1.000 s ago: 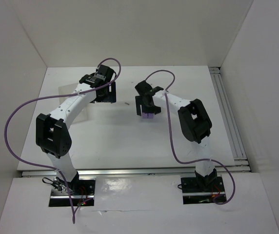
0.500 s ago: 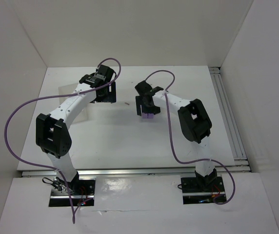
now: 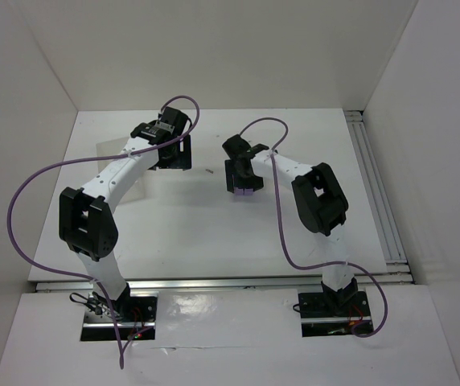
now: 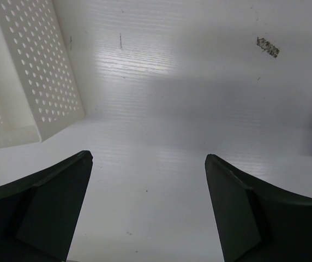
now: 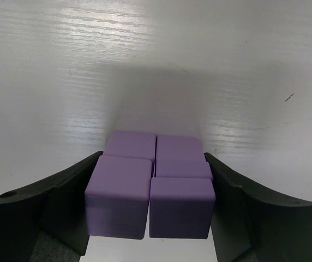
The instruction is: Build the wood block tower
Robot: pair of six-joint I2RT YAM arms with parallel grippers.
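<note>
Closely fits the right gripper (image 5: 153, 158) around the wood block tower (image 5: 118, 194), purple cubes clustered on the table (image 5: 156, 54); clamped or touching, cannot tell. Holds the left gripper (image 4: 148, 158) wide apart near the tray (image 4: 41, 71). Risks splitting the cluster under uneven squeeze.

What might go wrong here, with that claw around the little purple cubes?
1. The right gripper flanks several separate purple blocks packed side by side. Squeezed unevenly, they may slide apart, or one may pop out and topple the cluster.
2. Its fingers sit very close to the blocks' sides, so a slightly off-centre move might shove the whole cluster across the smooth table.
</note>
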